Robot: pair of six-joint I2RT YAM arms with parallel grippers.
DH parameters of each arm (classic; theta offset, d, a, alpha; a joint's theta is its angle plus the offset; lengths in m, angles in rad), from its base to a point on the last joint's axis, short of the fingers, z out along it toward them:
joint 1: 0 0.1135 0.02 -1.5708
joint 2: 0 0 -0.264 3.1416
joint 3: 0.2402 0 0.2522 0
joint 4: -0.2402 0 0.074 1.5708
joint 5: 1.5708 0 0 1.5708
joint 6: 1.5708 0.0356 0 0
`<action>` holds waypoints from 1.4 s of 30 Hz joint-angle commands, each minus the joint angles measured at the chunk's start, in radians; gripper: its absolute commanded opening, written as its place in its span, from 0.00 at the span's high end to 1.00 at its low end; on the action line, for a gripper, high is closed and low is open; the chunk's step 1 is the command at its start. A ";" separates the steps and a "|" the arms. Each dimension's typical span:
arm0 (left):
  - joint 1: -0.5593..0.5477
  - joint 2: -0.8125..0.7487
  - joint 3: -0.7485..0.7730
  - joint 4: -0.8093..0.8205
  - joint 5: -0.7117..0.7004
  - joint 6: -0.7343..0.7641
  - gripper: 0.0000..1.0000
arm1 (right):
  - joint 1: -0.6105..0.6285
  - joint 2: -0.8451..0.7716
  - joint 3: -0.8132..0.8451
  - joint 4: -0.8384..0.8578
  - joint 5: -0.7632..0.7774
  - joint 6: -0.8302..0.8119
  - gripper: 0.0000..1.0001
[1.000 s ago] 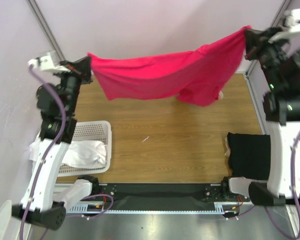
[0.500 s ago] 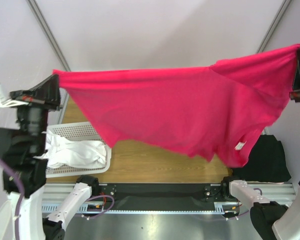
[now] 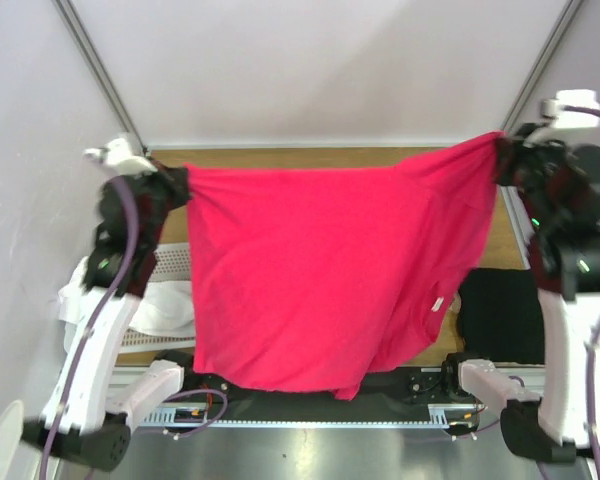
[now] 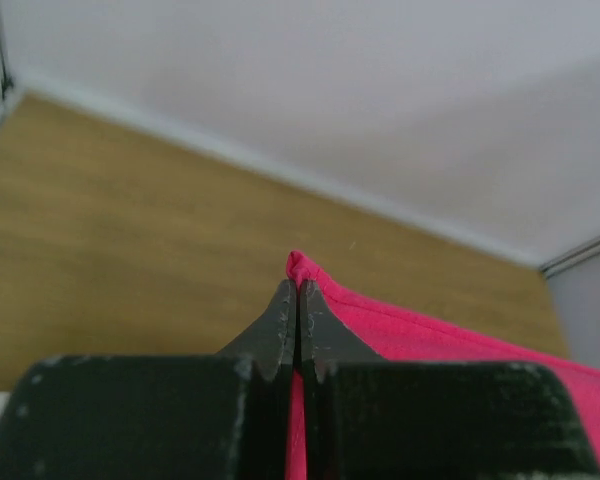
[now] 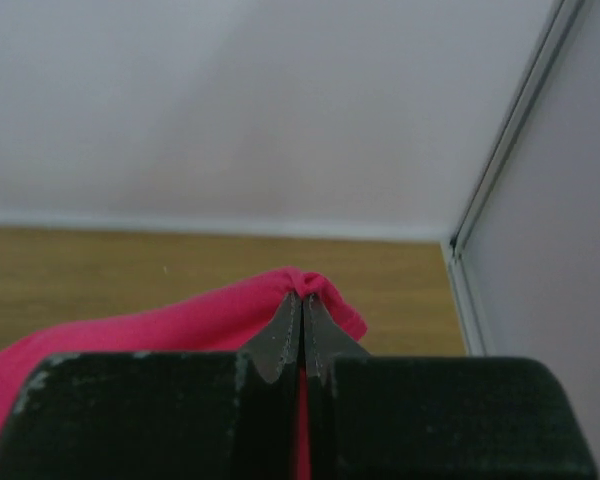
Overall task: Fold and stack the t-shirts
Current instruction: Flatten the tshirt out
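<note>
Top external view gave you the wooden table (image 3: 310, 157), mostly hidden behind the crimson-pink t-shirt (image 3: 320, 270). That shirt hung spread wide in the air between your two arms. Its upper edge was pulled nearly straight from one gripper to the other, and its lower hem drooped past the near edge of the table, in front of the arm bases.

On your left, the white perforated basket (image 3: 170, 262) sat partly covered by the shirt's edge. White t-shirts (image 3: 165, 310) were bunched in it and spilled over its left side. On your right, the black t-shirt (image 3: 500, 310) lay flat on the table by the right arm, just beside the hanging shirt's right edge in this view.

Your left gripper (image 3: 175, 185) was clamped on the shirt's upper left corner. Its wrist view showed the fingers pressed together, with a small nub of pink cloth past the tips. Your right gripper (image 3: 502, 160) was closed just as tightly on the upper right corner, with cloth puckered at its tips.

A small white neck label (image 3: 439, 305) showed low on the shirt's right side.
</note>
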 commanded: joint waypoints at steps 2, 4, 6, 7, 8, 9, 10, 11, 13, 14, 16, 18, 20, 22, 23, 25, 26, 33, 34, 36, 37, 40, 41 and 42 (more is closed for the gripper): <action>0.001 0.104 -0.113 0.165 -0.012 -0.044 1.00 | -0.007 0.087 -0.120 0.185 0.025 -0.032 1.00; 0.001 0.195 -0.121 0.202 -0.024 -0.044 1.00 | -0.014 0.123 -0.184 0.260 0.011 -0.031 1.00; -0.001 0.303 -0.112 0.252 -0.036 -0.032 0.99 | -0.019 0.204 -0.204 0.300 -0.022 -0.017 1.00; 0.001 0.340 -0.101 0.265 -0.039 -0.029 1.00 | -0.022 0.238 -0.214 0.334 -0.035 -0.011 1.00; 0.001 0.386 -0.071 0.291 -0.041 -0.020 1.00 | -0.027 0.297 -0.211 0.348 -0.042 -0.005 1.00; -0.001 0.460 -0.054 0.303 -0.045 -0.002 1.00 | -0.028 0.333 -0.209 0.363 -0.051 0.000 1.00; 0.001 0.506 -0.031 0.314 -0.048 0.003 1.00 | -0.027 0.363 -0.208 0.404 -0.056 0.006 1.00; 0.001 0.544 0.018 0.332 -0.048 0.011 1.00 | -0.030 0.421 -0.206 0.424 -0.055 0.011 1.00; -0.001 0.659 0.072 0.352 -0.058 0.037 1.00 | -0.034 0.477 -0.203 0.493 -0.042 0.029 1.00; -0.001 0.696 0.133 0.360 -0.061 0.055 1.00 | -0.039 0.538 -0.185 0.509 -0.038 0.035 1.00; -0.001 0.811 0.216 0.346 -0.071 0.066 1.00 | -0.041 0.604 -0.134 0.521 -0.032 0.058 1.00; -0.001 0.880 0.352 0.320 -0.064 0.095 0.99 | -0.042 0.693 -0.024 0.503 -0.035 0.064 1.00; -0.001 0.950 0.464 0.314 -0.044 0.110 1.00 | -0.041 0.739 0.103 0.483 -0.039 0.064 1.00; 0.001 0.970 0.521 0.323 -0.022 0.135 1.00 | -0.039 0.793 0.192 0.445 -0.042 0.064 1.00; 0.001 0.967 0.555 0.329 -0.001 0.141 1.00 | -0.041 0.805 0.238 0.432 -0.041 0.060 1.00; 0.002 0.944 0.566 0.363 0.017 0.160 1.00 | -0.041 0.810 0.337 0.417 -0.039 0.046 1.00; 0.004 0.909 0.562 0.370 0.031 0.163 1.00 | -0.041 0.804 0.361 0.411 -0.041 0.029 1.00; 0.004 0.677 0.425 0.458 0.080 0.173 1.00 | -0.041 0.671 0.446 0.357 -0.067 -0.045 1.00; 0.004 0.649 0.405 0.464 0.080 0.176 1.00 | -0.041 0.648 0.419 0.360 -0.064 -0.048 1.00; 0.002 0.594 0.358 0.466 0.076 0.184 1.00 | -0.041 0.569 0.391 0.366 -0.061 -0.062 1.00; 0.004 0.547 0.344 0.464 0.074 0.187 1.00 | -0.041 0.540 0.377 0.366 -0.053 -0.066 1.00; 0.004 0.441 0.287 0.455 0.067 0.196 1.00 | -0.042 0.447 0.348 0.348 -0.038 -0.094 1.00; 0.004 0.418 0.278 0.452 0.064 0.201 1.00 | -0.039 0.428 0.342 0.342 -0.032 -0.100 1.00; 0.004 0.399 0.273 0.431 0.062 0.206 1.00 | -0.042 0.390 0.343 0.320 -0.024 -0.109 1.00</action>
